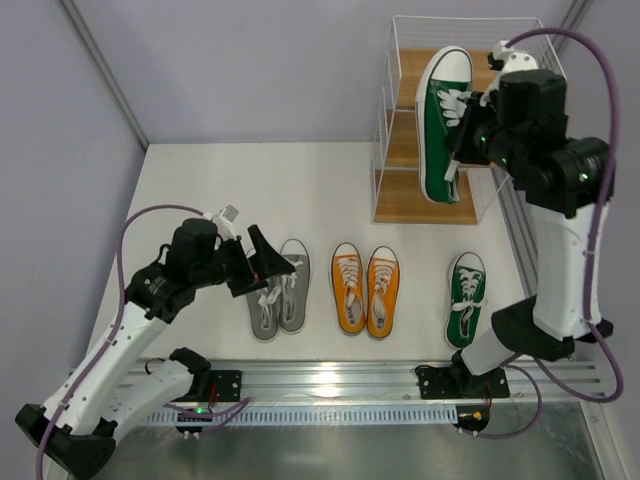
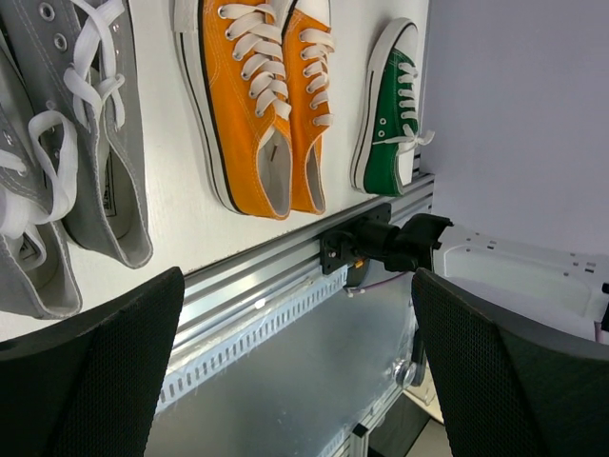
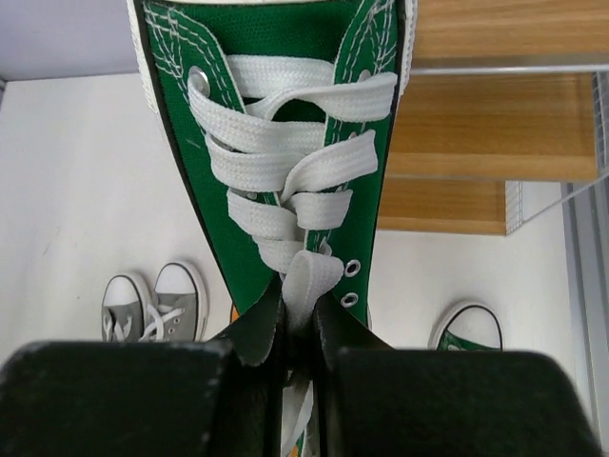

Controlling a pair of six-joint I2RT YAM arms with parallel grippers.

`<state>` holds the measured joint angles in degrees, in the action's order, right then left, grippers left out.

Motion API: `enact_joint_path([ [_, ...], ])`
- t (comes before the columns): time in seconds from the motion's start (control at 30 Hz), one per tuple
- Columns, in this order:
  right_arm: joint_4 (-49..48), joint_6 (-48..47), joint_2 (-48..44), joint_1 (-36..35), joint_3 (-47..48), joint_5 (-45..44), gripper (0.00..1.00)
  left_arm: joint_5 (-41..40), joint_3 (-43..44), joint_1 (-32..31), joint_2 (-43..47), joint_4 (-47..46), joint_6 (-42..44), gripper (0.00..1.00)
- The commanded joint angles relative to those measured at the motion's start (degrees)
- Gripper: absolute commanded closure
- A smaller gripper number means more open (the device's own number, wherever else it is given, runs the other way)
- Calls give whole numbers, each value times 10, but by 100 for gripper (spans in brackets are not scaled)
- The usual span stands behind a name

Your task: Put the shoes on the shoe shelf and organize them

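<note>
The right gripper (image 1: 462,135) was pinched shut on a green shoe (image 1: 440,120), its fingers (image 3: 257,333) closed on the tongue and the lowest laces. It held the shoe up in the air against the front of the shelf (image 1: 420,205), which stood at the far right corner of the table (image 1: 220,190). The toe pointed away from the arms, and I could not tell whether the shoe touched any board.

The left gripper (image 1: 268,265) hung with its jaws spread wide, holding nothing, well up in the air by the grey pair (image 1: 280,290) toward the near left of the table. The orange pair (image 1: 366,290) lay side by side at the middle of the near edge. The second green shoe (image 1: 466,298) lay alone toward the near right corner. All three had their heels close to the rail (image 1: 400,378).
</note>
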<state>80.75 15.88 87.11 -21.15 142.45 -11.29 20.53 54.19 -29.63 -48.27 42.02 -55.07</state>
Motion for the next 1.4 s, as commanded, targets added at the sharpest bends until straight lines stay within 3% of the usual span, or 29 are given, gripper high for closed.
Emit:
enact_joint_path([
  [0.0,-69,-9,59,5,28,-44,96,-5,21,-2,27,14,10,0],
  [0.17,-197,-21,62,5,24,-111,96,-16,21,-3,48,31,9,0],
  [0.37,-284,-53,51,6,34,-134,96,-18,26,-2,54,35,11,0],
  [0.9,-388,-96,111,11,68,-158,96,-12,32,-2,41,19,12,0],
  [1.37,-380,-82,120,40,46,-143,96,-25,21,-3,53,10,0,0],
])
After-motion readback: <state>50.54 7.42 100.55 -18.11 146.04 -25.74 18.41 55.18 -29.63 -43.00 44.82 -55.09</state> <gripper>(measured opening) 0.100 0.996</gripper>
